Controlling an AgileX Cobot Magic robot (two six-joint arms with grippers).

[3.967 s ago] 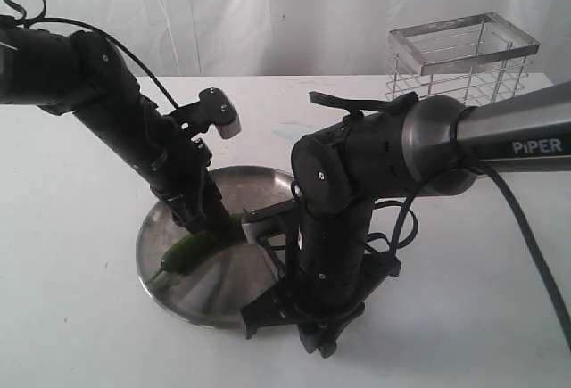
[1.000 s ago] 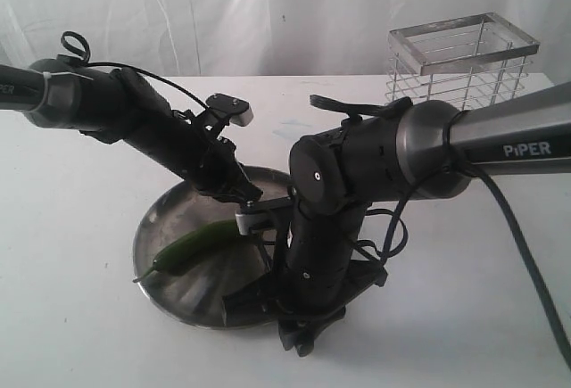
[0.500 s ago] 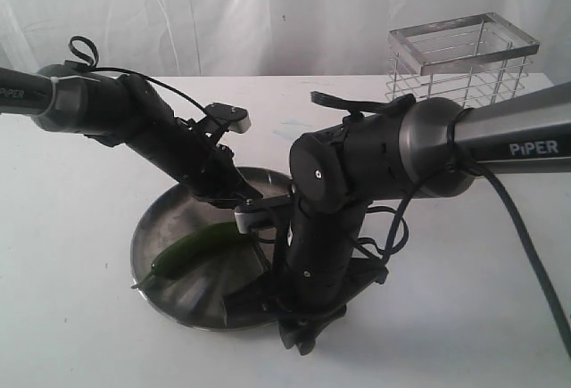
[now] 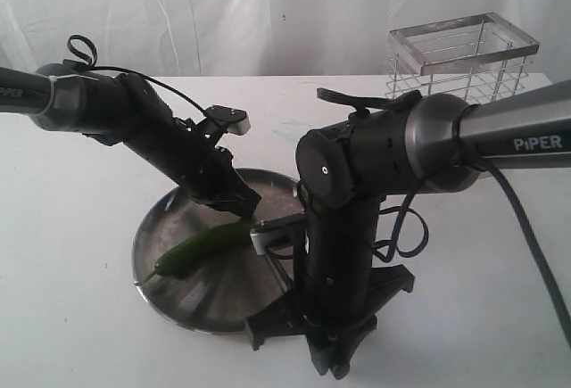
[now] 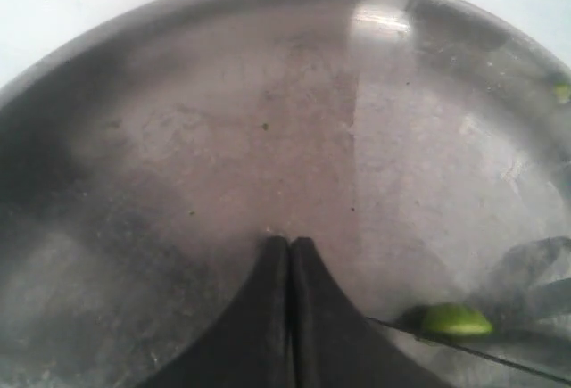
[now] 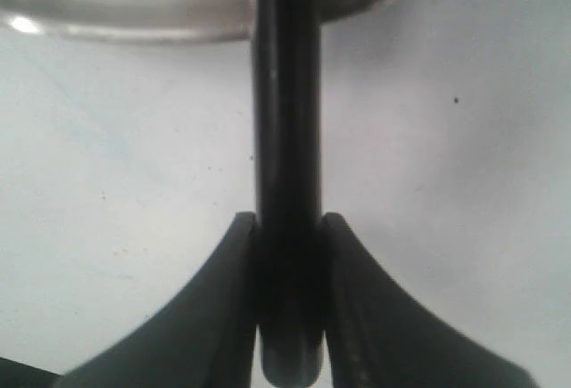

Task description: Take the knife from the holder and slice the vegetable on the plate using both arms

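vegetable [image 4: 201, 249] lying diagonally across plate [image 4: 169, 299], stem tail toward rim

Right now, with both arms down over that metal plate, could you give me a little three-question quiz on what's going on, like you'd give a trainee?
1. True or false: the wire holder has a knife standing in it.
2. What does the right gripper clamp? A) the green vegetable B) a slim black knife handle C) nothing
3. Fill in: the left gripper hangs over the bare plate with its fingers ____.

Key
1. False: no knife shows in it.
2. B.
3. Shut, pressed together and holding nothing; the green vegetable lies on the plate beside it.
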